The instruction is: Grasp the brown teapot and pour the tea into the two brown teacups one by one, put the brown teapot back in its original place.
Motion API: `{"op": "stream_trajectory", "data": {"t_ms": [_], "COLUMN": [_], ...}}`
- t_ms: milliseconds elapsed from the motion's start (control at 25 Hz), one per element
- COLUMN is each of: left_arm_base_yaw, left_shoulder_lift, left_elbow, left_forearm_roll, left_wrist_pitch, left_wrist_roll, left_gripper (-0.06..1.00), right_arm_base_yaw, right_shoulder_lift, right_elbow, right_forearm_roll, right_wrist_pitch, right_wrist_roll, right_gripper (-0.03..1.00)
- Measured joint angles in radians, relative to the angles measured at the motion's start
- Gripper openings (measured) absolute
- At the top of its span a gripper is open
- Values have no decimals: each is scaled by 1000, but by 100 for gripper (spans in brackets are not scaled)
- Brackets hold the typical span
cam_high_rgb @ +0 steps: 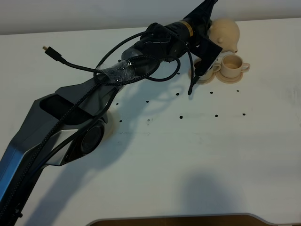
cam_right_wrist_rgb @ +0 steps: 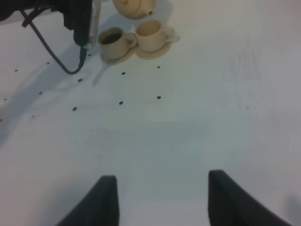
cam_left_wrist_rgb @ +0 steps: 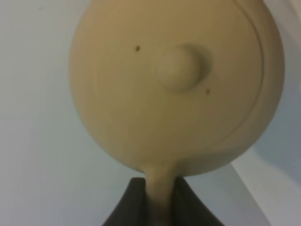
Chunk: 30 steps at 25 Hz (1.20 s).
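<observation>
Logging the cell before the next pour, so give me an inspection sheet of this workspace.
Surface: white table, small dark dots, no spills seen.
Job's things: brown teapot held just beyond both cups; filled cup shows dark tea, second cup pale inside.
Clutter: nothing seen.
Grippers: left gripper shut on the teapot's handle; right gripper open, holding nothing.
Cables: black cable runs along the left arm, loose plug end; a hanging cable ends beside the filled cup.
Surroundings: plain grey backdrop beyond the far edge.
</observation>
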<state>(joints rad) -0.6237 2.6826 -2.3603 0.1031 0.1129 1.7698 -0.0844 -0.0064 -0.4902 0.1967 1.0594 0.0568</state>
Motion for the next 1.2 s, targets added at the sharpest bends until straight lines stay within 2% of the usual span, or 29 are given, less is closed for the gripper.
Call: {"op": "stream_trajectory", "data": {"t_ms": [1200], "left_arm_base_yaw": [-14], "left_shoulder_lift": [0], "left_elbow": [0], "left_forearm_roll": [0], "left_wrist_pitch": [-35], "left_wrist_roll": [120], "left_gripper": [14], "right_arm_base_yaw": [0], "right_shoulder_lift": [0], "right_elbow": [0], "right_forearm_roll": [0], "right_wrist_pitch": [0], "right_wrist_roll": [0], "right_gripper": [45]}}
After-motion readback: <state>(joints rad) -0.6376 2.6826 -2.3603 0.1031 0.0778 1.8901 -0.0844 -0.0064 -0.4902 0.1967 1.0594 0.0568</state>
